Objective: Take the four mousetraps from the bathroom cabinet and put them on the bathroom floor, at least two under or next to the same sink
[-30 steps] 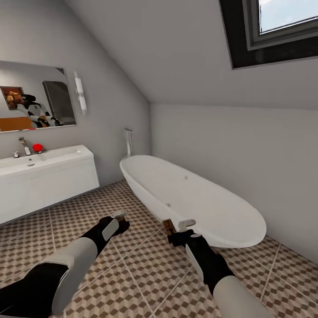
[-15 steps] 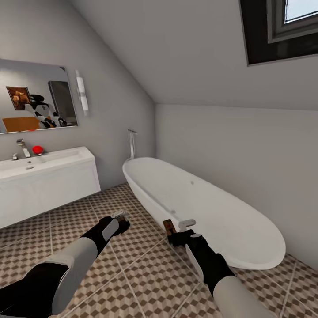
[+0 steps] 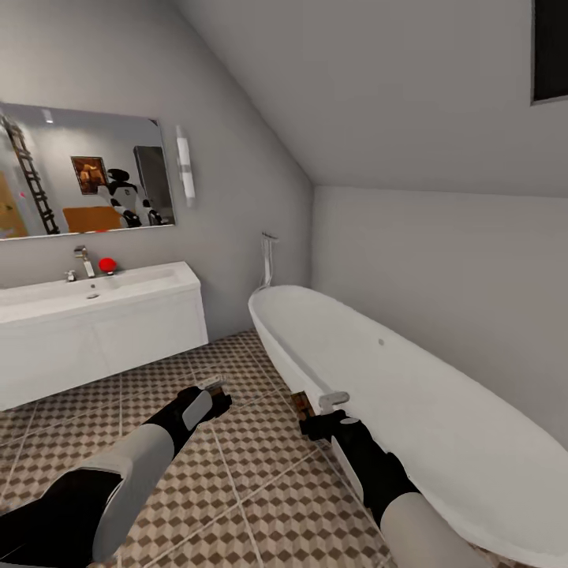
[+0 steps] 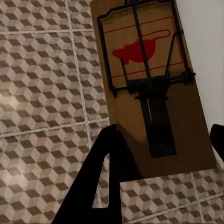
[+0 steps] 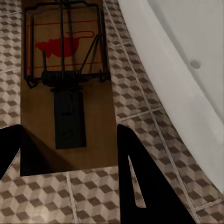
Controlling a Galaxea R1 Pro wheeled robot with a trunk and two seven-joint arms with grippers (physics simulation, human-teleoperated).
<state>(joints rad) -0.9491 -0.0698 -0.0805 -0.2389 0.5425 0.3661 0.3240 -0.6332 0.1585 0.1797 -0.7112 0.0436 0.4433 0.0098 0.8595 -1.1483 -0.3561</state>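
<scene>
Each gripper clamps a mousetrap. The left wrist view shows the left gripper (image 4: 161,154) pinching a tan mousetrap (image 4: 149,88) with a red mouse print over the bathroom floor (image 4: 42,93); in the head view that trap barely shows. The right gripper (image 5: 67,156) grips a second mousetrap (image 5: 67,79) beside the white bathtub (image 5: 186,56). Overhead, the bathroom sink (image 3: 102,323) sits at ten o'clock.

White bathtub (image 3: 410,394) (mirror (image 3: 79,173) on wall).
</scene>
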